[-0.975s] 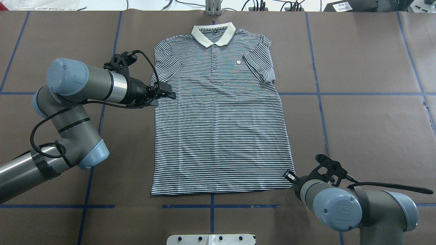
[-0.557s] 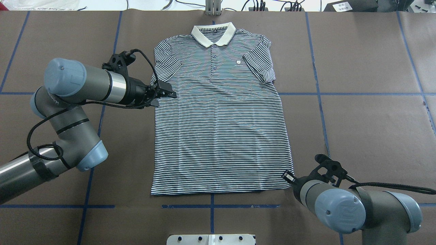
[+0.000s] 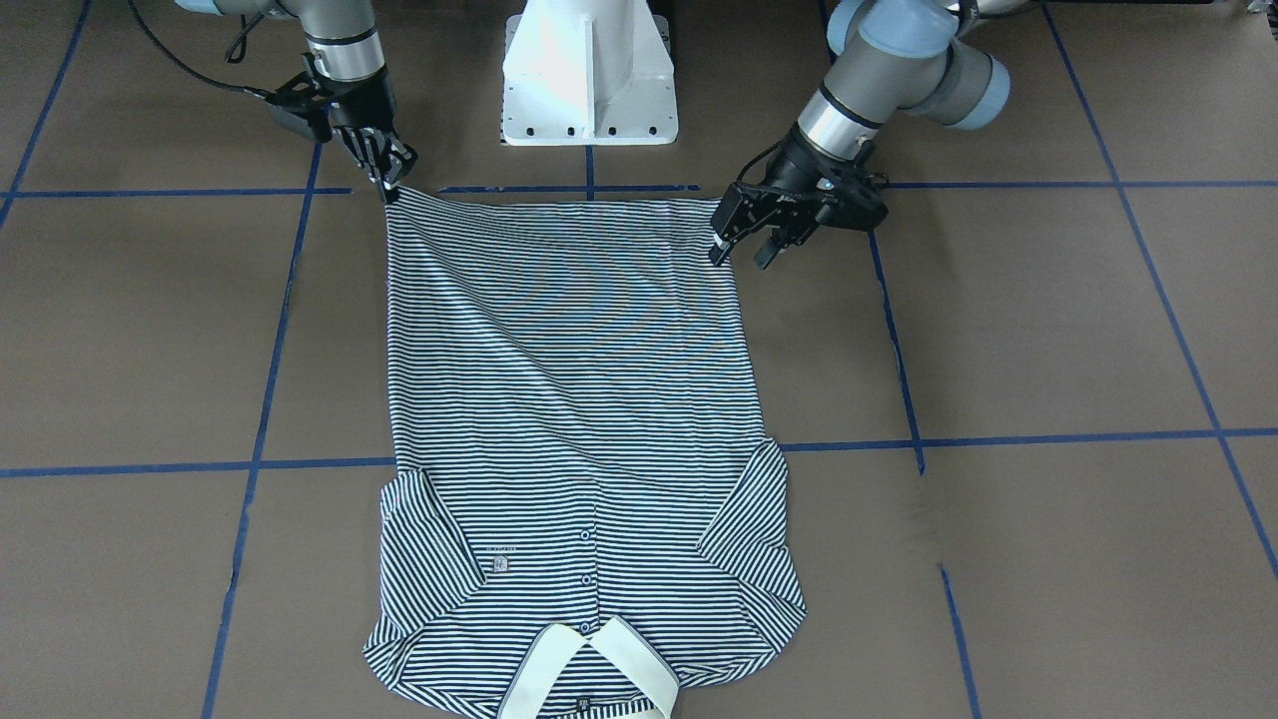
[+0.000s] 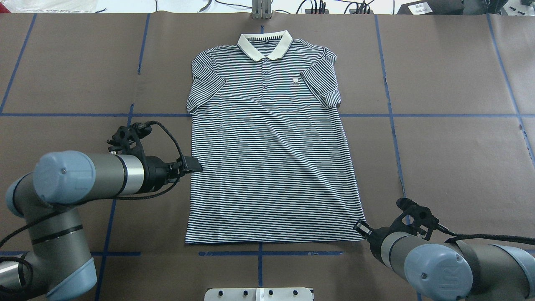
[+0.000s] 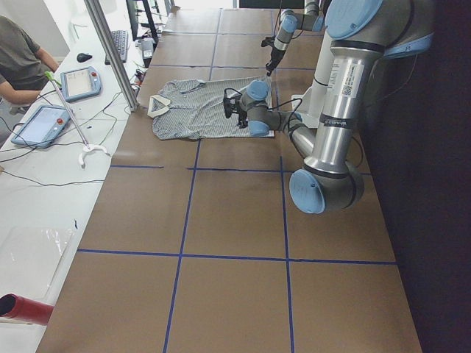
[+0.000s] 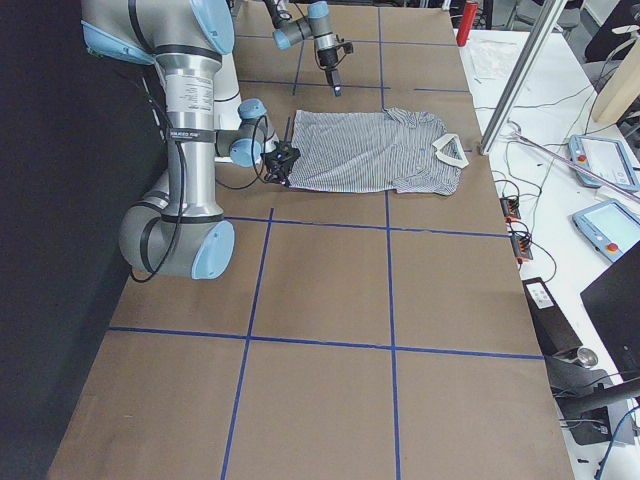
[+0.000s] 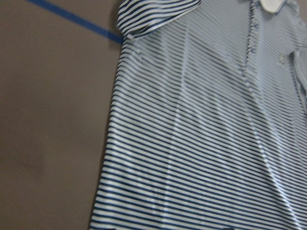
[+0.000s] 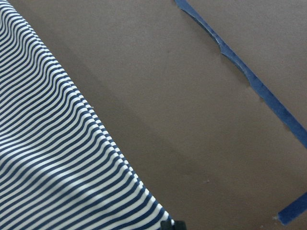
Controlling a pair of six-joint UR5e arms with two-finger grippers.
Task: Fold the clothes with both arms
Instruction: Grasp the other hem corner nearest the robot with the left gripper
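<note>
Polo shirt point(image 4: 271, 159): lay flat, front up, on the table point(image 4: 451, 167). Held at one near hem corner by the right gripper point(image 3: 389, 180), fingers clamped on the cloth. Flanked at the opposite side edge, close to the hem, by the left gripper point(image 3: 742, 250), fingers spread apart and empty. Ended farthest from both sets of fingers in the cream collar point(image 4: 250, 47).

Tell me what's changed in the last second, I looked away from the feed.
The left claw has left the sleeve and travelled back along the polo shirt's left edge toward the hem, where it hangs open. The right claw, shut on the hem's right corner, drew slightly toward the robot, and the shirt shifted a little with it. The shirt stays flat, front up.
</note>
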